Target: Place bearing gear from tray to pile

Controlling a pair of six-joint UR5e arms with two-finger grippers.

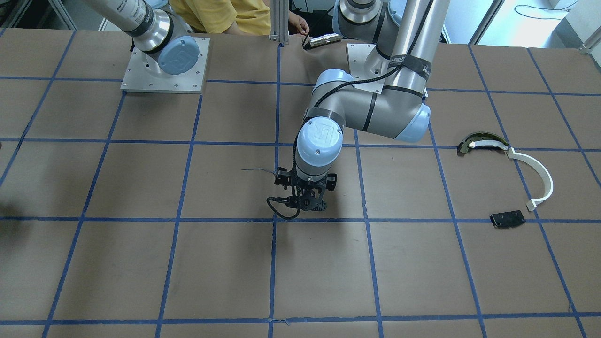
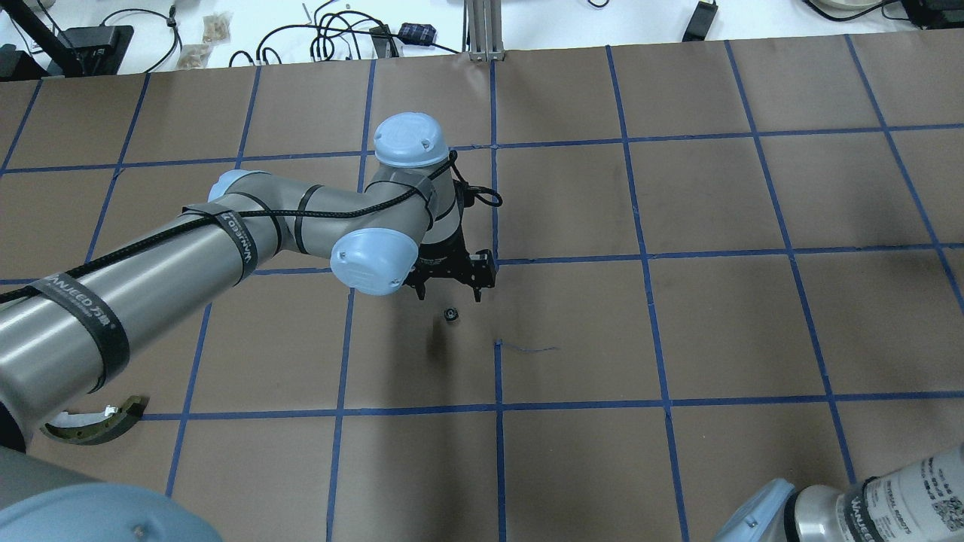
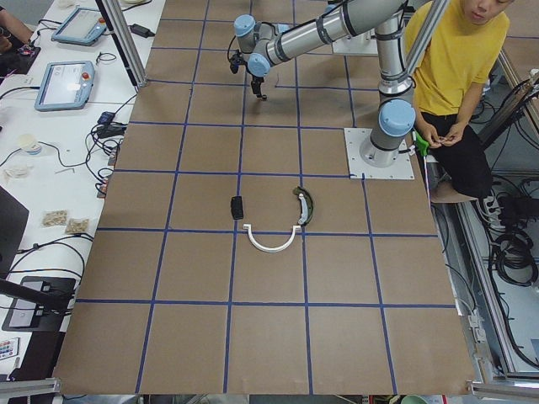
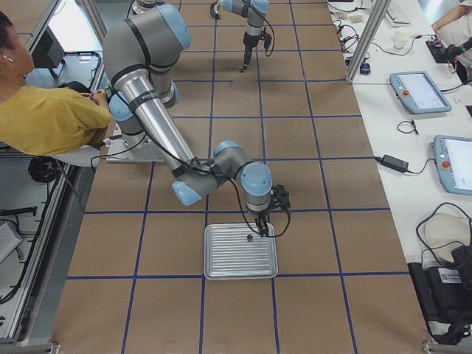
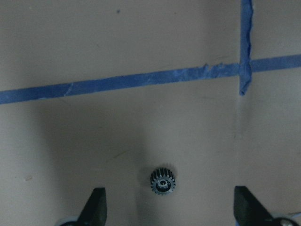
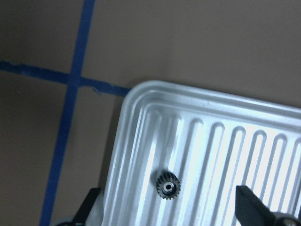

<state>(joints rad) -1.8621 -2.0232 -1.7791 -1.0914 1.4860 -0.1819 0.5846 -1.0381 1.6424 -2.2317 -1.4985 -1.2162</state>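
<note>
A small dark bearing gear point(image 6: 167, 186) lies on the ribbed silver tray point(image 6: 225, 141), near its corner. My right gripper point(image 6: 168, 193) is open, with the gear below its fingertips; it hovers over the tray point(image 4: 221, 262) in the exterior right view. A second small gear point(image 5: 162, 180) lies on the brown table, also in the overhead view point(image 2: 450, 314). My left gripper point(image 5: 169, 193) is open and just above it. The pile is far off at the table's left end: a white arc strip point(image 1: 535, 176), a dark-and-tan curved piece point(image 1: 481, 142) and a black plate point(image 1: 507, 219).
The table is brown paper with a blue tape grid point(image 2: 497, 256). A person in a yellow shirt point(image 3: 459, 59) sits by the arm bases. The left arm's elbow point(image 1: 394, 112) reaches over the table's middle. Cables and tablets lie beyond the far edge point(image 2: 339, 34).
</note>
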